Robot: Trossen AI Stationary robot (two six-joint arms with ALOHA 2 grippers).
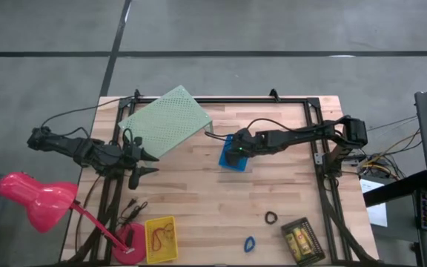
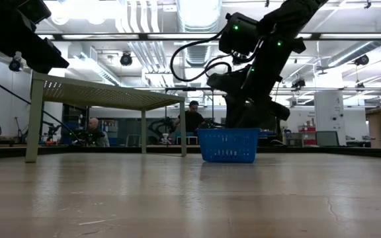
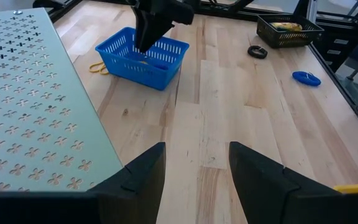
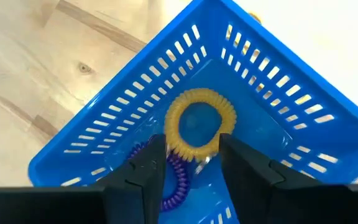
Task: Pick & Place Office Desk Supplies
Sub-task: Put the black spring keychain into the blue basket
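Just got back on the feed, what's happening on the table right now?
The right tool is down over the blue bin mid-table, fingers apart, with a yellow-orange coil ring and a purple coil ring lying inside on the bin floor. The left tool waits open at the table's left side beside the pale green riser. A black ring and a blue ring lie loose on the wood near the black bin.
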